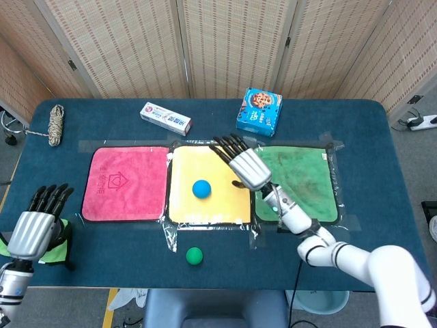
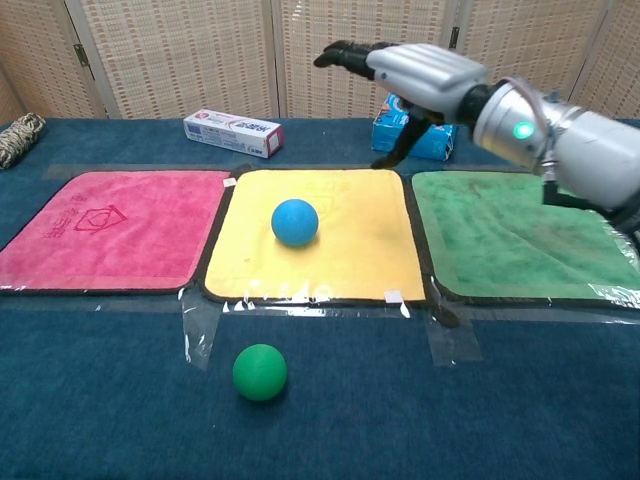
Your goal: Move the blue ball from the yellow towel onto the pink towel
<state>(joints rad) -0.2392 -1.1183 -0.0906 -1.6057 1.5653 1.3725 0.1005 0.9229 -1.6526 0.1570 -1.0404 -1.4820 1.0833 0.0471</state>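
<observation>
At the lower left of the head view the left hand [image 1: 31,232] hangs with fingers straight and apart, holding nothing. The pink towel [image 1: 125,182] lies left of centre, bare. Beside it, the blue ball [image 1: 201,188] rests near the middle of the yellow towel [image 1: 209,204], touched by nothing. Below, a green ball [image 1: 194,255] sits on the table [image 1: 382,137]. Right of centre the right hand [image 2: 420,68] hovers raised, fingers spread, empty, near the green towel [image 1: 300,184].
</observation>
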